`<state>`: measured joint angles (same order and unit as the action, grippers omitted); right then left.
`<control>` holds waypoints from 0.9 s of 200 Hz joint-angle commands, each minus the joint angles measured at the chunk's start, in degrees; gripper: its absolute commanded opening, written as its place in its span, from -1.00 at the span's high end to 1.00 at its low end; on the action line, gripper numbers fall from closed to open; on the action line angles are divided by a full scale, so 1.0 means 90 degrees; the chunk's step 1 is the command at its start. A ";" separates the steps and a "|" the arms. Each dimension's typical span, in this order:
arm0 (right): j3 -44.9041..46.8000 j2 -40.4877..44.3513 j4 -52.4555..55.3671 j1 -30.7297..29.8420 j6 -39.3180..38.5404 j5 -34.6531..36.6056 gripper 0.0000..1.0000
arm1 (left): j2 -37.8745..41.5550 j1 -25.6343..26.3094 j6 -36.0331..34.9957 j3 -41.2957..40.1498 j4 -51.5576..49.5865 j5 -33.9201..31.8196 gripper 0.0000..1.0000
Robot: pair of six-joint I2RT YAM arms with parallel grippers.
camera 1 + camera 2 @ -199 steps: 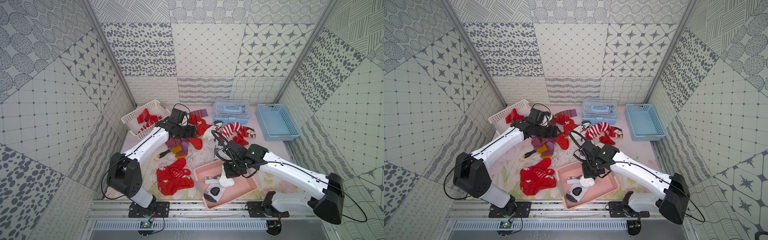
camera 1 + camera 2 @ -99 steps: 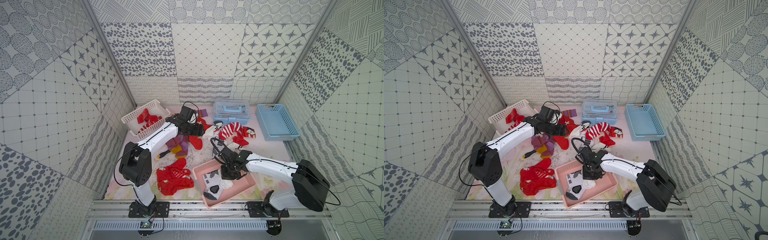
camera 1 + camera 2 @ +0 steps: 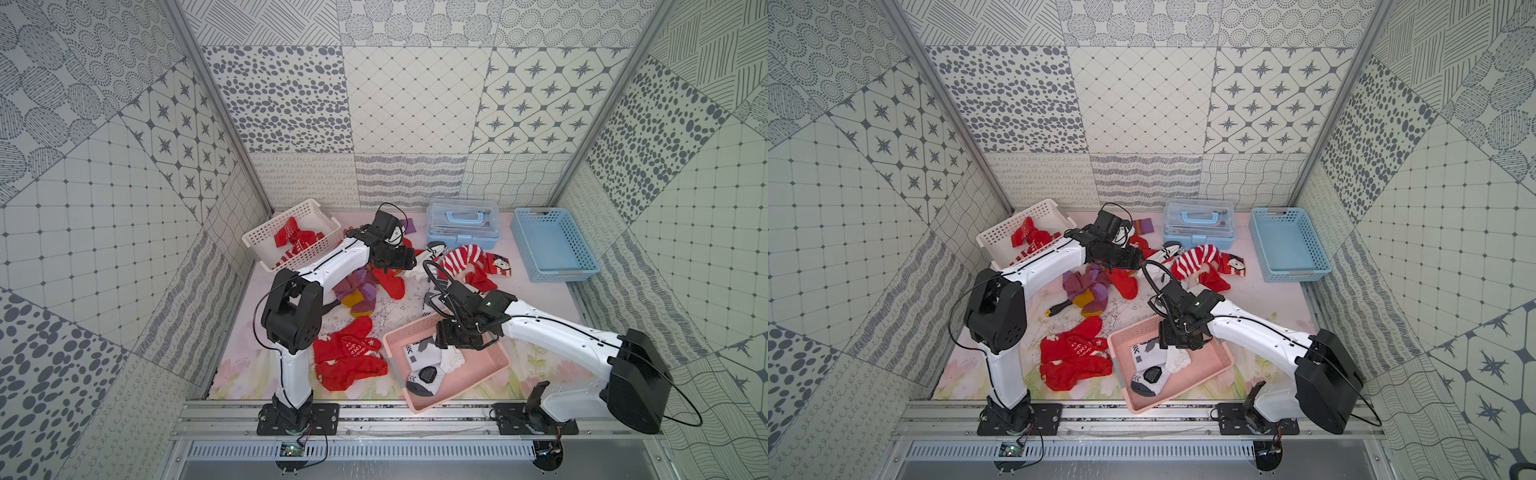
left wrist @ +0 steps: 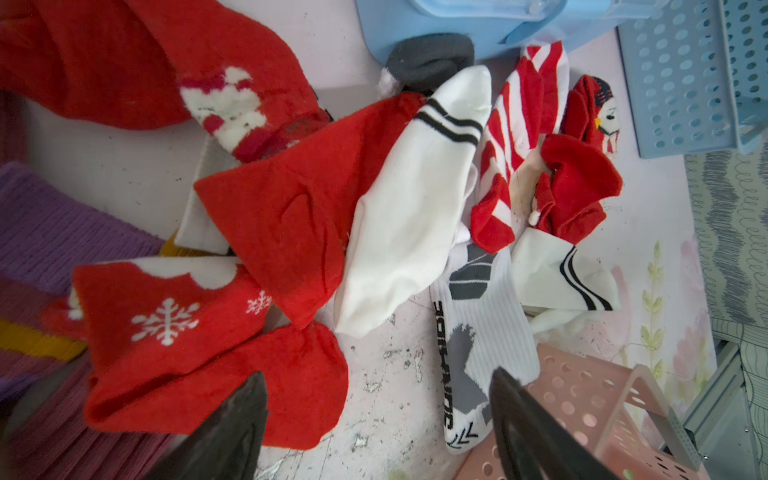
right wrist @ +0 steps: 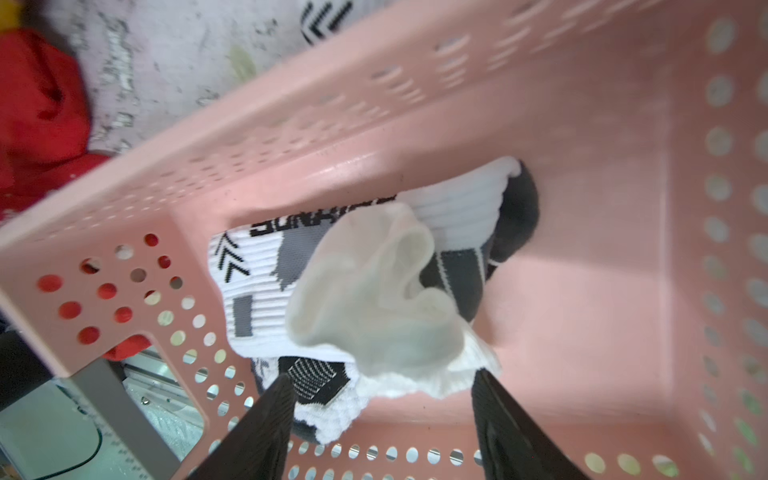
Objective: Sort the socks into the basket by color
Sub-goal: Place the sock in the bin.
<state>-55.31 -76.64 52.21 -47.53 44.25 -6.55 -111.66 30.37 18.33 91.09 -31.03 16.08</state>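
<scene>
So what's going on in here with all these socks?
Two robot arms are sorting socks into baskets by color. The right gripper hangs open over the pink basket, where white socks lie. The left gripper, also open and empty, hovers over the mixed pile. Red socks are in the white basket; the blue basket is empty.

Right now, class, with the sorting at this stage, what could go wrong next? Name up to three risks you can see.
1. The right gripper hangs open just above the white sock in the pink basket; lifting away could snag it.
2. The left gripper, open over overlapping red socks and white socks, may pinch two colours together.
3. The screwdriver beside the purple socks might get grabbed too.
</scene>
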 commanded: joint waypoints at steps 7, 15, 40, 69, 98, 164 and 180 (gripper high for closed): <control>-0.0398 0.0508 0.0316 0.0355 -0.0078 0.0203 -0.77 | -0.0392 0.0033 -0.0268 0.0389 0.0073 0.0138 -0.67; -0.0474 0.0577 0.0271 0.0520 -0.0090 0.0187 -0.87 | -0.0465 0.0041 -0.0269 0.0456 0.0064 0.0138 -0.67; -0.0792 0.0553 0.0162 0.0925 -0.0239 0.0146 -0.96 | -0.0697 0.0101 -0.0269 0.0688 0.0049 0.0138 -0.67; -0.1187 0.0356 0.0036 0.1179 -0.0475 0.0104 -0.96 | -0.1057 0.0218 -0.0298 0.1120 -0.0080 0.0095 -0.68; -0.1359 0.0255 -0.0196 0.1332 -0.0562 -0.0100 -0.96 | -0.1457 0.0316 -0.0328 0.1505 -0.0262 -0.0027 -0.68; -0.1256 0.0298 -0.0405 0.1431 -0.0599 -0.0337 -0.96 | -0.1989 0.0408 -0.0394 0.2020 -0.0456 -0.0292 -0.56; -0.1192 0.0364 -0.0418 0.1470 -0.0582 -0.0357 -0.96 | -0.2070 0.0434 -0.0378 0.2149 -0.0505 -0.0245 -0.45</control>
<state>-66.30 -74.24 50.15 -34.98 39.79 -9.06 -128.60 33.67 16.34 107.63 -32.73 14.76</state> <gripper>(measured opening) 0.979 0.768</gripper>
